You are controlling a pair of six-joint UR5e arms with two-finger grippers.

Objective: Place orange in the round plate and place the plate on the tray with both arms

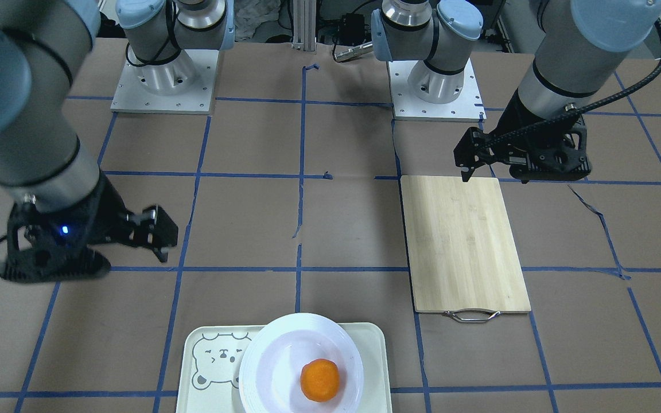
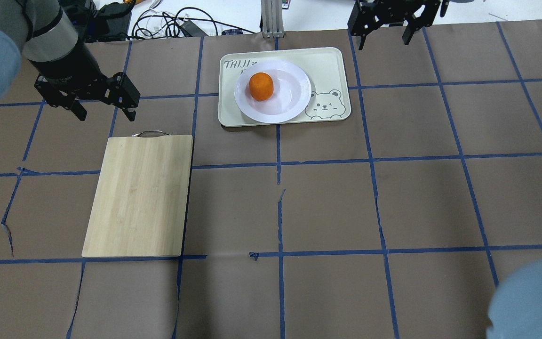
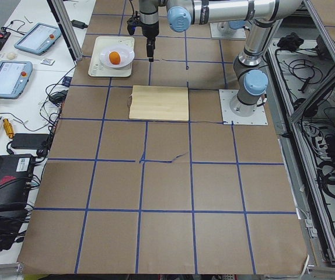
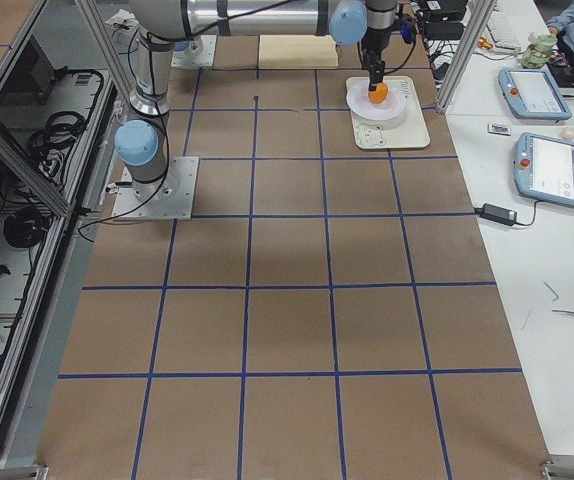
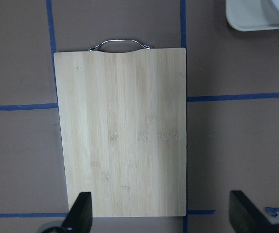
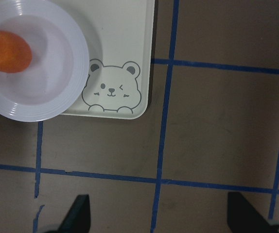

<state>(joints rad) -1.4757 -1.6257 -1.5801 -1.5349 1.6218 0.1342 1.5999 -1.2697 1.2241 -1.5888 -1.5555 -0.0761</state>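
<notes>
The left gripper (image 2: pixel 105 109) hovers well off to the tray's left, above a cutting board. Its jaws are spread wide and hold nothing, which fits an arm that has no further load to carry. Just below it, and also left of the tray, lies the bamboo cutting board (image 2: pixel 139 195) with its metal handle turned toward the tray's side of the table. It plays no part in the job and sits apart from everything else. The tray (image 2: pixel 332 66) itself rests flat at the far middle of the table, long side toward the robot. The round plate (image 2: pixel 286 100) sits on the tray's left and middle part, leaving the bear-face corner uncovered. The plate's rim seems to lap slightly over the tray's robot-side edge, so it probably bears on the tray lip there, not wholly inside it. The orange (image 2: pixel 261 86) lies in the plate's sunken centre, toward the tray's left end, where the dished shape keeps it from rolling. The right gripper (image 2: pixel 384 35) hangs just beyond the tray's right end, raised, jaws parted and empty. By this layout, both placements look complete.
</notes>
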